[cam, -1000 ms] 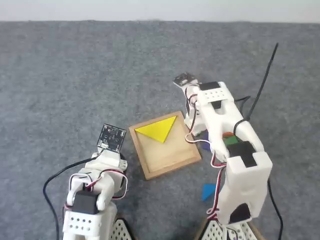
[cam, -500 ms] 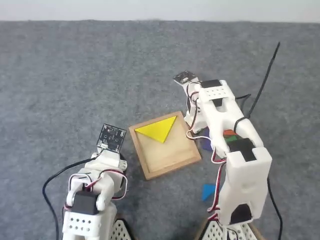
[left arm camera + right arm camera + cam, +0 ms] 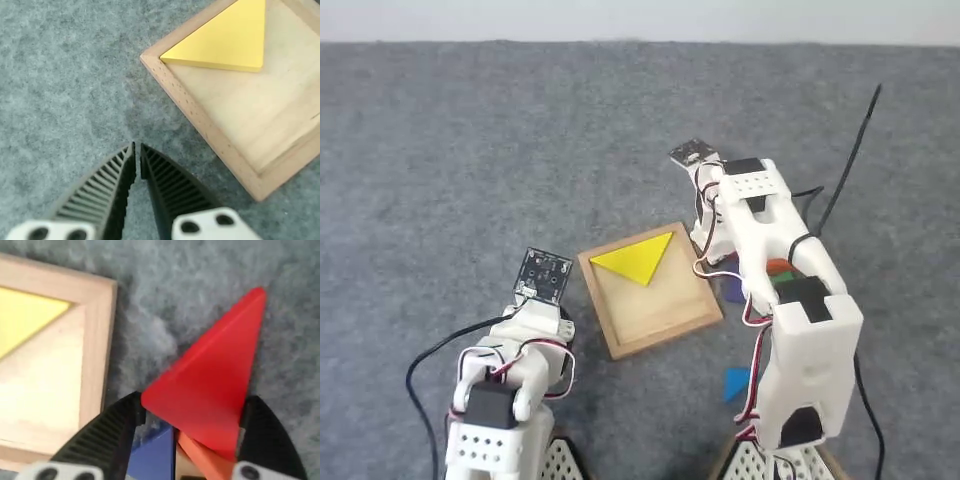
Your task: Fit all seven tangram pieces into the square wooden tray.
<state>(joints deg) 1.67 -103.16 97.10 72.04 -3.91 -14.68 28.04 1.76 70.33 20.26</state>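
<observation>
1. The right end effector (image 3: pixel 192 405) gripped the red triangle (image 3: pixel 210 385) by its edges, just beside the wooden tray (image 3: pixel 665 334), over a blue piece (image 3: pixel 156 455) and an orange piece (image 3: pixel 200 462).
2. The yellow triangle (image 3: pixel 632 260) lay inside the tray against its far rim.
3. The left end effector (image 3: pixel 137 147) was closed and empty over the grey surface (image 3: pixel 470 150), near a tray corner.
</observation>
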